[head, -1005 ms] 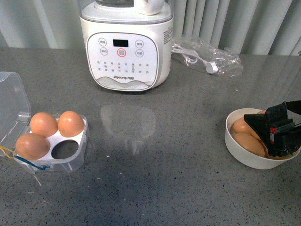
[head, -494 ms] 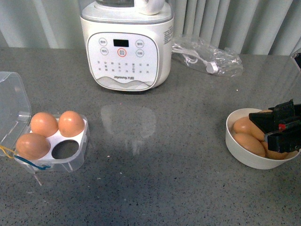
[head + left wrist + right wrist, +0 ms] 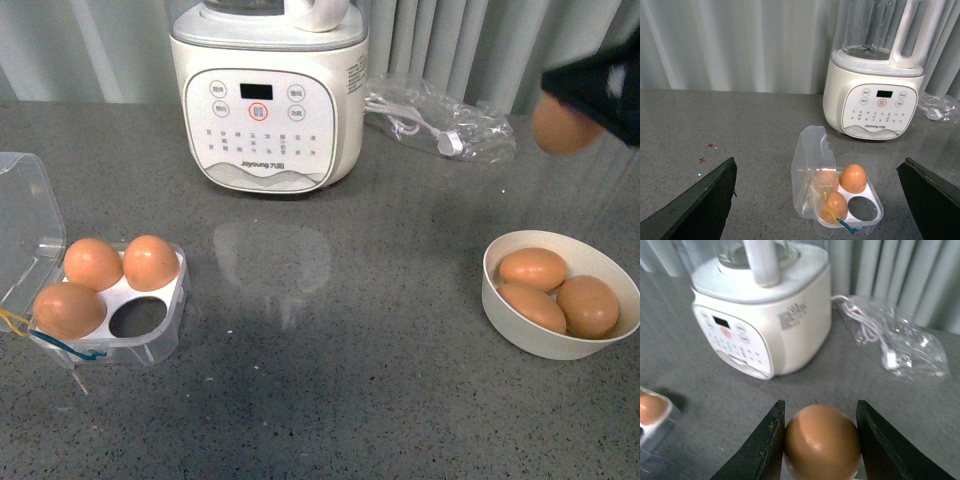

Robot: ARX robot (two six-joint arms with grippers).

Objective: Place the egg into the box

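Egg (image 3: 822,440) clamped in right tool (image 3: 820,412), seemingly well above bowl (image 3: 488,285) rim; left tool (image 3: 818,162) apart.

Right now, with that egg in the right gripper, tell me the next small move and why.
Probably swing the right gripper toward the robot's left, heading for the box. It is shut on the egg, well clear of the bowl. The box sits at the far left with its lid open, three cups filled and one empty cup waiting.
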